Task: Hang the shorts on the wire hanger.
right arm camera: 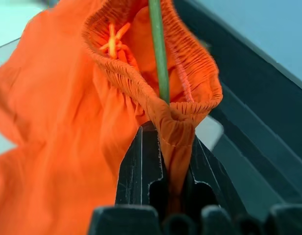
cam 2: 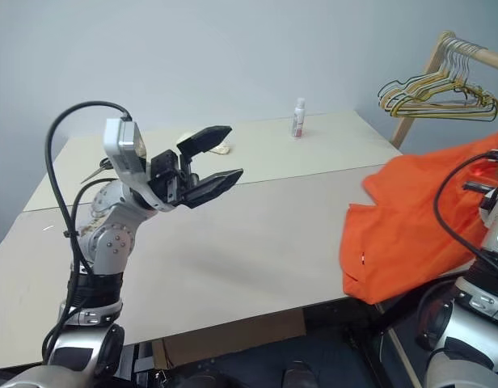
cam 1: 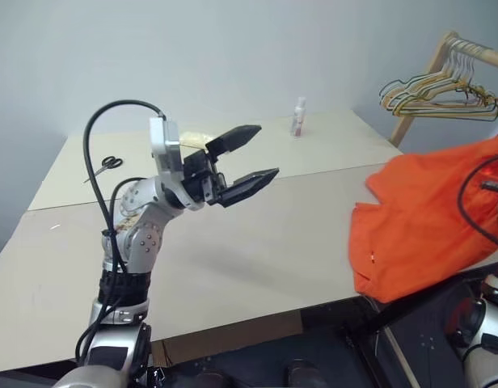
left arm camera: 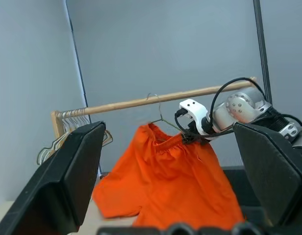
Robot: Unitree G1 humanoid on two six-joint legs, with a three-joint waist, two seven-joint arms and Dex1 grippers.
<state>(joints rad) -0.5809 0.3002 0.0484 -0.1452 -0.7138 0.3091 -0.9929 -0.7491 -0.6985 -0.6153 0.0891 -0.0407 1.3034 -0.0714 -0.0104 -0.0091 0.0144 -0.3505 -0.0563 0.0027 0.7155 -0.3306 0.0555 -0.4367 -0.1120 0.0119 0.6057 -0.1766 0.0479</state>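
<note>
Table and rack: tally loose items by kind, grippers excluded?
Orange shorts: 1
Wire hanger inside the waistband: 1
Small bottle: 1
Scissors: 1
Bunch of hangers on the rack: 1, hangers too tangled to count
Pale crumpled item: 1
Total: 6

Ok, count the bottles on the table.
1: a small bottle stands upright near the table's far edge, beyond the shorts. The shorts could hide others.

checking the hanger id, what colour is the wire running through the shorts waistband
Green: the wire hanger passes through the orange shorts waistband, clearest in the right wrist view.
</note>
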